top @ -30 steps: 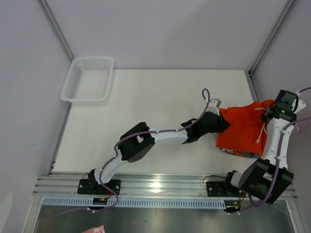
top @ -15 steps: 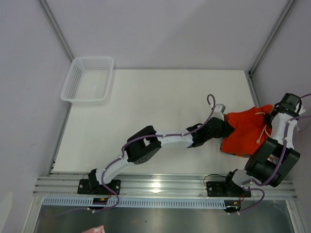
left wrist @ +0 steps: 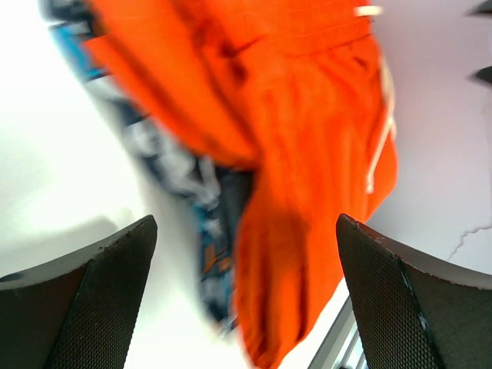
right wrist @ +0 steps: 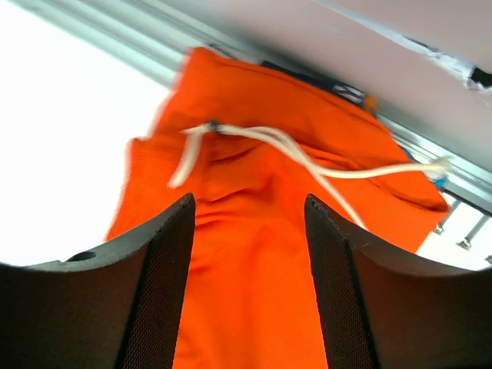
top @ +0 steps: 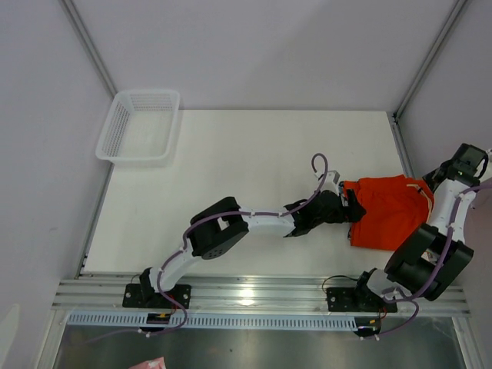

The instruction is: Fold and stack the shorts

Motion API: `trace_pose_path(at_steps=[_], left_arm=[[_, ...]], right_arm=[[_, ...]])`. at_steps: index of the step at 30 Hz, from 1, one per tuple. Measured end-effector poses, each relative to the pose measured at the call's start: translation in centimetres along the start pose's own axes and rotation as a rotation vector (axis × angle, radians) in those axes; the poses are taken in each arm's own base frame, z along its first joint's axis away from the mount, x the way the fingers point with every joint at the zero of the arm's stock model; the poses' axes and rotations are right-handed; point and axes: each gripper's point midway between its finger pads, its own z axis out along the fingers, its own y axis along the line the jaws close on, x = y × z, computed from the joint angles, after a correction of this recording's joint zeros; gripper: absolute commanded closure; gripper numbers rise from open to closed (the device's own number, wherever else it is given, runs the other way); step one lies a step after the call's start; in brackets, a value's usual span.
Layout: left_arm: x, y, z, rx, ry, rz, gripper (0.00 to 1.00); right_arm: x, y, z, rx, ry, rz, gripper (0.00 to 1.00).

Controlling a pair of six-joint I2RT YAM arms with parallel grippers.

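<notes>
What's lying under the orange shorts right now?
A pair of printed blue-and-white shorts lies under the orange shorts, peeking out along one edge in the left wrist view. The rest is covered, so how it is folded cannot be seen.

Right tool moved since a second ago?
Yes: the right tool shifted right, farther from the white mesh plastic basket.

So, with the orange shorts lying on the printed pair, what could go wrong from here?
The white drawstring lies loose right in front of the open right gripper; pulling back could snag it and drag the orange shorts.
The open left gripper sits at the stack's edge, where the printed shorts poke out underneath; a careless retreat may shift them.
</notes>
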Motion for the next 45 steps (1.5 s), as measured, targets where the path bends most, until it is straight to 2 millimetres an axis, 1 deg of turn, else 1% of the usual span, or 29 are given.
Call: trace_pose_path(at_steps=[2, 3, 4, 5, 6, 8, 10, 11, 13, 15, 18, 22, 24, 26, 29, 32, 34, 36, 37, 41, 45], left_arm=[[-0.5, 1.0, -0.9, -0.015, 0.010, -0.013, 0.01], [-1.2, 1.5, -1.1, -0.019, 0.010, -0.019, 0.01], [-2.1, 1.9, -1.3, -0.023, 0.004, -0.025, 0.01], [-3.0, 2.2, -1.6, -0.026, -0.004, -0.030, 0.01], [-4.2, 2.7, -1.9, -0.027, -0.017, -0.037, 0.01], [-6.5, 3.5, -2.9, -0.034, -0.047, -0.044, 0.01], [-8.9, 4.1, -3.5, -0.037, -0.083, -0.046, 0.01], [-10.0, 4.1, -3.7, -0.033, -0.101, -0.051, 0.01], [-11.5, 4.0, -4.5, -0.013, -0.126, -0.057, 0.01], [-12.0, 4.3, -5.4, -0.011, -0.135, -0.057, 0.01], [-12.3, 5.2, -7.1, -0.020, -0.140, -0.049, 0.01], [-12.7, 6.5, -9.7, -0.044, -0.148, -0.027, 0.01], [-13.6, 6.8, -10.8, -0.050, -0.166, -0.016, 0.01], [-14.9, 7.1, -12.2, -0.053, -0.196, -0.005, 0.01], [-16.6, 7.2, -14.1, -0.057, -0.243, 0.004, 0.01], [-17.7, 7.5, -15.7, -0.060, -0.282, 0.006, 0.01], [-18.0, 8.0, -16.4, -0.069, -0.296, 0.007, 0.01], [-17.9, 8.4, -16.7, -0.075, -0.301, 0.009, 0.01], [-17.8, 8.7, -16.8, -0.080, -0.300, 0.010, 0.01], [-17.2, 9.8, -17.0, -0.108, -0.284, 0.019, 0.01], [-17.8, 10.5, -17.9, -0.132, -0.288, 0.031, 0.01]], right_arm=[[-0.5, 0.7, -1.3, -0.057, -0.015, 0.004, 0.37], [-0.7, 1.4, -2.1, -0.106, -0.019, 0.008, 0.36], [-0.8, 2.3, -2.9, -0.170, -0.014, 0.015, 0.34], [-0.8, 3.2, -3.5, -0.234, -0.009, 0.023, 0.30], [-0.6, 4.4, -4.2, -0.322, -0.003, 0.034, 0.27], [0.9, 6.2, -5.0, -0.480, 0.029, 0.069, 0.20], [4.2, 7.9, -5.6, -0.645, 0.104, 0.119, 0.16], [5.5, 8.3, -5.6, -0.698, 0.140, 0.141, 0.15], [8.9, 9.3, -5.9, -0.802, 0.238, 0.196, 0.14], [11.3, 10.3, -6.6, -0.887, 0.309, 0.233, 0.12], [13.0, 12.1, -8.4, -1.010, 0.351, 0.250, 0.12], [14.1, 14.2, -10.6, -1.140, 0.343, 0.228, 0.10], [14.4, 14.7, -11.2, -1.179, 0.328, 0.218, 0.10], [14.6, 15.0, -11.0, -1.197, 0.310, 0.223, 0.11], [15.8, 14.8, -9.0, -1.168, 0.306, 0.242, 0.11], [18.9, 13.5, -5.9, -1.083, 0.362, 0.279, 0.11], [21.0, 12.8, -4.4, -1.039, 0.405, 0.301, 0.11], [22.0, 12.6, -3.4, -1.031, 0.421, 0.316, 0.12], [22.2, 12.7, -3.2, -1.046, 0.422, 0.324, 0.12], [21.7, 13.4, -3.2, -1.111, 0.411, 0.355, 0.10], [21.1, 14.0, -3.5, -1.136, 0.406, 0.356, 0.08]])
